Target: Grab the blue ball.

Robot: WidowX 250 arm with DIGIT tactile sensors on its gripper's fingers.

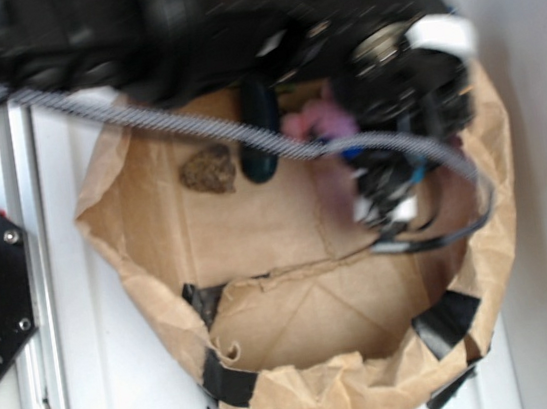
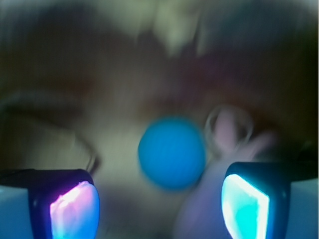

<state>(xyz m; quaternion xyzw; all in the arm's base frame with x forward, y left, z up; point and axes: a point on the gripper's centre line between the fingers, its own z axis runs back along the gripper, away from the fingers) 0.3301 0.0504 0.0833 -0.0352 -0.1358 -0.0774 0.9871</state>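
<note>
1. Exterior view: brown paper bag point(image 1: 305, 291), rolled down into a wide, low nest, sits on a white desk point(image 1: 106, 388), with strips of black tape point(image 1: 448, 321) along its crumpled rim.
2. The black robot arm point(image 1: 229, 19) reaches in from the top of this view, blurred, and a braided cable point(image 1: 192, 124) runs across the bag's opening.
3. The gripper point(image 1: 387, 212) hangs inside the bag at its right side, pointing down toward the paper floor.
4. Only a small patch of the blue ball point(image 1: 352, 155) shows here, just under the arm and right beside the pink plush toy point(image 1: 315, 120); most of it is hidden.
5. A dark green oblong toy point(image 1: 258, 131) stands left of the pink one, and a brown lumpy thing point(image 1: 209, 169) lies further left on the bag's floor, apart from the others.
6. Wrist view: the picture is badly blurred, but the blue ball point(image 2: 172, 152) is clear as a round blue shape near the middle.
7. The gripper point(image 2: 159, 206) is spread wide, with one finger point(image 2: 72, 209) glowing pink at lower left and the other glowing cyan at lower right; the ball lies ahead of the gap between them, touched by neither.
8. The pink plush toy point(image 2: 230, 130) sits just right of the ball, close to it.
</note>
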